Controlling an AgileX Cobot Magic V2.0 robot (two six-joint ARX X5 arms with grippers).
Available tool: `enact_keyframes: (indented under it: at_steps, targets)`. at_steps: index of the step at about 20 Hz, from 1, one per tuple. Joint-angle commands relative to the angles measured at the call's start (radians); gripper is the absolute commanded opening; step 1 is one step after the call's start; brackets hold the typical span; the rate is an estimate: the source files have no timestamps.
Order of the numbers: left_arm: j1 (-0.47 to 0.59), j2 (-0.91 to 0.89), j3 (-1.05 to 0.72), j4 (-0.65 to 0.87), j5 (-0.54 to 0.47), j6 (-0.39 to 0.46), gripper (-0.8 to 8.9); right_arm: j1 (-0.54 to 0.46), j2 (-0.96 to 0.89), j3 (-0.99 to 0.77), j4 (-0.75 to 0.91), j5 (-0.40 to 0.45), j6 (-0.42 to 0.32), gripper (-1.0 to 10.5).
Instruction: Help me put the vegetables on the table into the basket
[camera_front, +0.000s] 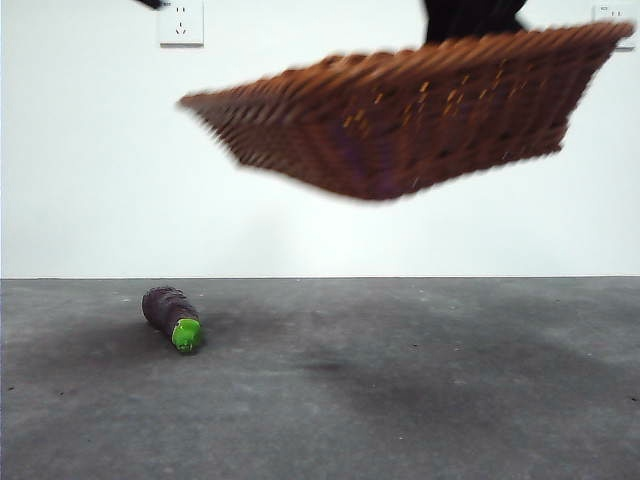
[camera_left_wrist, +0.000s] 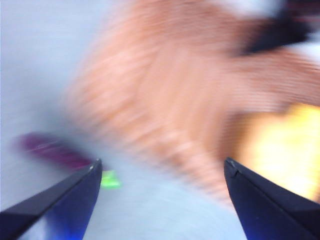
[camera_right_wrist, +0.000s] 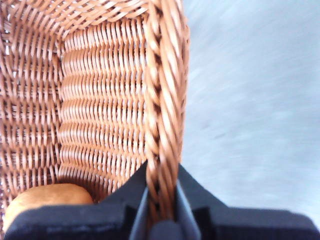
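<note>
One eggplant (camera_front: 172, 317) lies alone on the grey counter (camera_front: 420, 400), green stem toward the camera, while the wicker basket (camera_front: 400, 115) hangs tilted in mid-air above and to one side of it. The right end effector (camera_right_wrist: 161, 200) is clamped on the basket's braided rim, with a potato (camera_right_wrist: 47, 197) resting inside; a yellow vegetable (camera_left_wrist: 282, 150) also shows in the basket. The left end effector (camera_left_wrist: 162, 172) hovers above the eggplant with jaws spread wide. Judging by this, the last vegetable awaits collection: the left arm must descend, close on it and carry it over.
</note>
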Motion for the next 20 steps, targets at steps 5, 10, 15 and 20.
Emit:
enact_keyframes:
  at_steps: [5,10,15,20]
  targets:
    - [0.151,0.153,0.0,0.099,-0.031,-0.156,4.08,-0.144,-0.218,0.001,0.007,-0.011,0.006,-0.1]
    - [0.179,0.396,0.032,0.175,-0.063,-0.224,4.09,-0.155,-0.311,0.0,-0.027,-0.011,-0.024,-0.1]
    - [0.211,0.642,0.204,0.077,-0.064,-0.276,4.09,-0.155,-0.349,0.0,-0.057,-0.011,-0.057,-0.1]
    - [0.227,0.788,0.28,-0.012,-0.076,-0.351,4.09,-0.155,-0.351,0.0,-0.07,-0.011,-0.08,-0.1]
